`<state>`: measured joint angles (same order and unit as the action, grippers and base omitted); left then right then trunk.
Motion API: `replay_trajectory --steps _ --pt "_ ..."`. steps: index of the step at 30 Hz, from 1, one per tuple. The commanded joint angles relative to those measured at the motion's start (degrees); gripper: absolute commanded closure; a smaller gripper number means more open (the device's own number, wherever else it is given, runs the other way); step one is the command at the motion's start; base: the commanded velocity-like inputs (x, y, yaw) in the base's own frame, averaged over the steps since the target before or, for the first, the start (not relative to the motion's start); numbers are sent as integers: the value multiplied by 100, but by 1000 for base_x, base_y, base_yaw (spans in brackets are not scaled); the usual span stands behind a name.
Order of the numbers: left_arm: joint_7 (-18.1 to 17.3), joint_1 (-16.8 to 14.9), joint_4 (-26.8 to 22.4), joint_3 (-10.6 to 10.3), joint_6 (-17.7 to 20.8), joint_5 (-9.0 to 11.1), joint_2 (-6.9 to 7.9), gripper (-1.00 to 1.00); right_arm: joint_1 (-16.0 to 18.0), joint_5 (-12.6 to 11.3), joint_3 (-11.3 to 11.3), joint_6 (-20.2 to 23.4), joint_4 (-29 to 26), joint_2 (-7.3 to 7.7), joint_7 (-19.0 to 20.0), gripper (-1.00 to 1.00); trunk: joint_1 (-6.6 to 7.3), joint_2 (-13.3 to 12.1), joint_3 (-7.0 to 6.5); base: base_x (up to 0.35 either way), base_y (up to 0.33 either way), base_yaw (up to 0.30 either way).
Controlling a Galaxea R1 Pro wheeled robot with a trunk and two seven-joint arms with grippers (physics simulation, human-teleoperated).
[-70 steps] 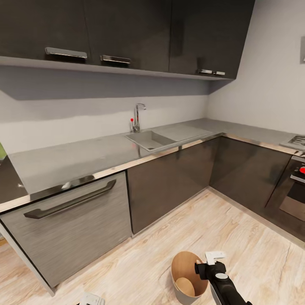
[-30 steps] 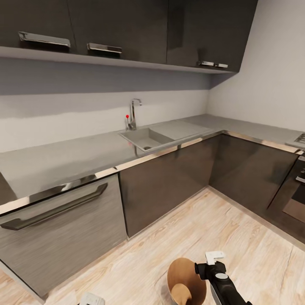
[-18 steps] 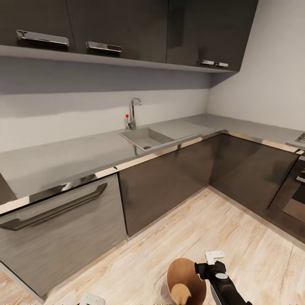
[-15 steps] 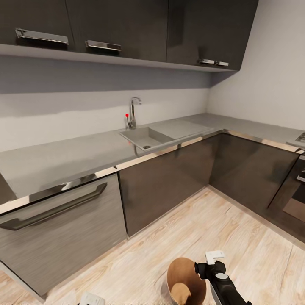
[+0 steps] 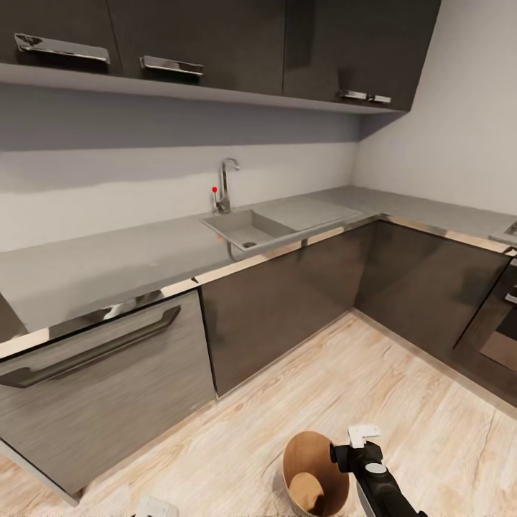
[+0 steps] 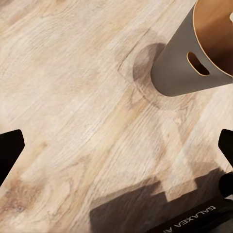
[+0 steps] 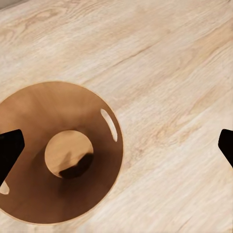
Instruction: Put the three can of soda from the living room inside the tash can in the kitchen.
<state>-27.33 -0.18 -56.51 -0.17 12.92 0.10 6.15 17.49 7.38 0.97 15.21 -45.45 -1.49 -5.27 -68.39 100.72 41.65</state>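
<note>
Tash can (image 5: 316,474) stood on the light wood plank floor (image 5: 402,402) of the kitchen, out in the open in front of the dark base cabinets (image 5: 287,309). Its copper-brown inside faced up towards the head camera, pale grey outside showing only as a thin edge. The right gripper (image 5: 357,446) hung at the can's right rim, its black body just beside and above the opening, a white finger (image 5: 363,432) showing at the far side. From the right wrist camera the can (image 7: 58,150) lay almost straight below, its round mouth sitting towards one black fingertip (image 7: 9,150) while the other fingertip (image 7: 226,144) stood far off over bare floor; the fingers were spread wide with nothing between them. A dark shadow lay on the can's round bottom; I could not make out any can of soda inside.

The left gripper (image 5: 154,508) barely peeked in at the lower edge of the head view, well to the left of the can. From its wrist camera its two black fingertips (image 6: 9,148) were likewise wide apart over plain planks, and the can (image 6: 194,63) stood clear beyond them, grey wall and oval handle cutout (image 6: 198,63) turned that way, touching neither finger.

Behind it all ran the grey counter (image 5: 108,266) with the sink (image 5: 248,228) and tap (image 5: 226,183), and a dishwasher front (image 5: 108,388) with a long dark handle at the left
</note>
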Motion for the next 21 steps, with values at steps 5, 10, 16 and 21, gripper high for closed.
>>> replay_trajectory --steps 5,10,16,21 --pt "0 0 0 0 6 5 0 -100 0 0 0 0 1 0 0 -100 -88 161 119 0 0 0" --pt "0 0 0 0 29 15 -1 -100 0 0 0 0 0 0 0 -100 -198 361 255 0 0 0" --pt "0 0 0 -8 35 13 0 -100 0 0 0 0 0 1 0 -100 -329 602 418 0 0 0" --pt "0 0 0 -15 35 6 0 -100 0 1 0 0 0 0 0 -100 -439 802 554 0 0 0"
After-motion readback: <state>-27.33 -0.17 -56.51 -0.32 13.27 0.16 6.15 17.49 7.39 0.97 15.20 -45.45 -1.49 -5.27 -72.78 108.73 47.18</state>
